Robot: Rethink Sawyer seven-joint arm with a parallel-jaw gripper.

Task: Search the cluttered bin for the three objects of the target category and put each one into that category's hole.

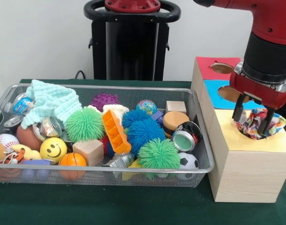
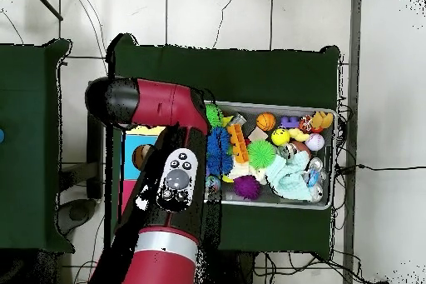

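Observation:
The wire mesh bin point(image 1: 133, 167) sits on the left, full of toys; it also shows in the overhead view point(image 2: 329, 206). A spotted cloth point(image 1: 255, 125) lies bunched in the mouth of the yellow-surrounded hole point(image 1: 234, 137) on the wooden box. My gripper point(image 1: 252, 118) hangs straight over that hole, open, with a finger on each side of the cloth. No other spotted cloth shows in the bin. In the overhead view my arm hides the gripper and the yellow hole.
The blue-surrounded hole point(image 1: 231, 94) and the red-surrounded hole point(image 1: 222, 68) lie behind the yellow one. The bin holds a mint-green ribbed cloth point(image 1: 49, 101), a cream cloth point(image 1: 116, 110), spiky balls, a wooden block point(image 1: 89, 151) and several small balls.

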